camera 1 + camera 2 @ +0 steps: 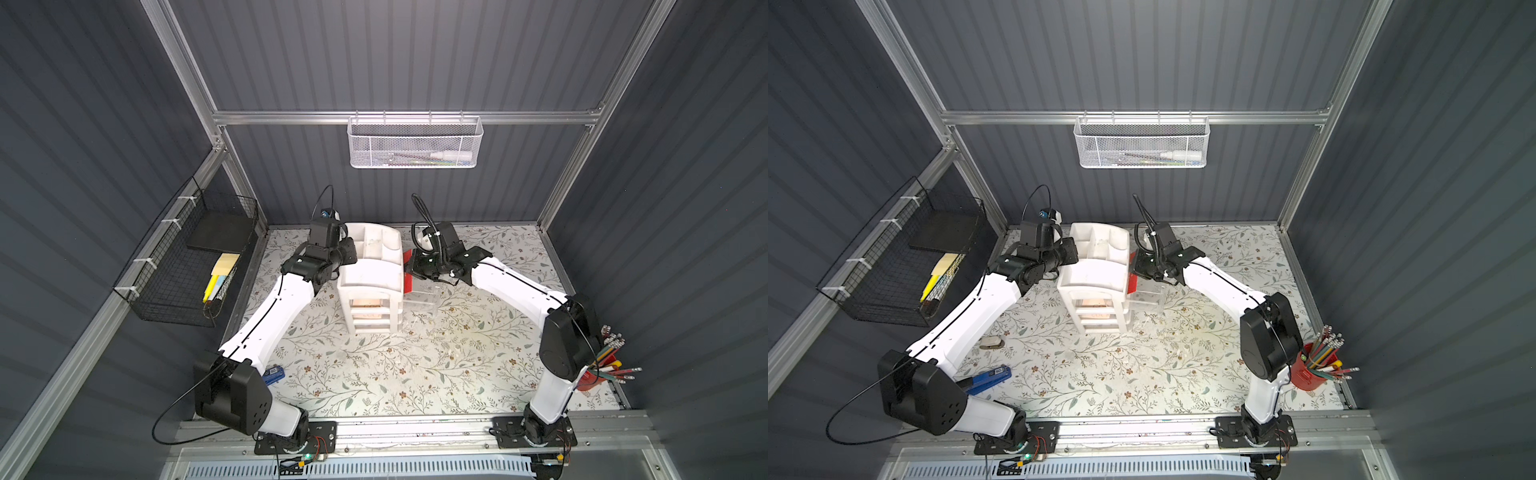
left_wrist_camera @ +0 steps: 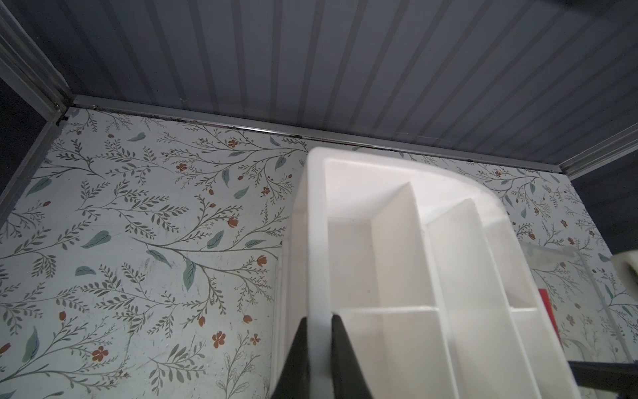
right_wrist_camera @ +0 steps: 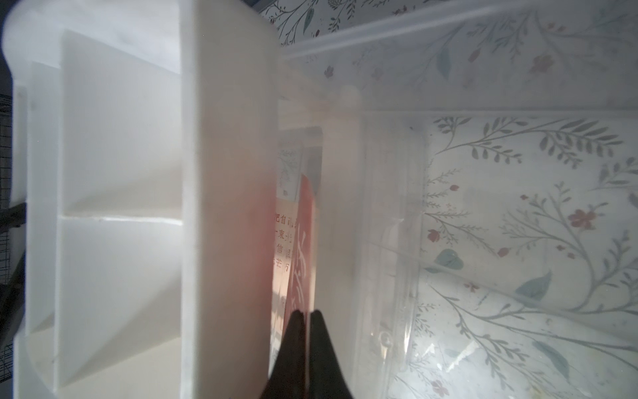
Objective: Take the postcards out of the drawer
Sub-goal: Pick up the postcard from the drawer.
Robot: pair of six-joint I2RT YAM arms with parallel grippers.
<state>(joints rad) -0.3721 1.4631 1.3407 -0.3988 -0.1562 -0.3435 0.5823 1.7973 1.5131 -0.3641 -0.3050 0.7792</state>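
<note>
Now the right fingers (image 3: 293, 349) pinch the red card (image 3: 305, 235), standing on edge in the clear drawer (image 3: 390, 224); left fingers (image 2: 298, 355) clamp the organizer (image 2: 316, 224) rim. Lift straight up, slowly, clearing the drawer wall.

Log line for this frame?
left gripper: holds organizer wall | right gripper: pinches red postcard | clear drawer: beside organizer

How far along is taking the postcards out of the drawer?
Done: the clear plastic drawer is out beside the white plastic organiser. In hand: the right gripper has its fingers shut on the bright red postcard, while the left gripper clamps the organiser's wall. Left: lifting that card out, then the pale postcard beside it.
</note>
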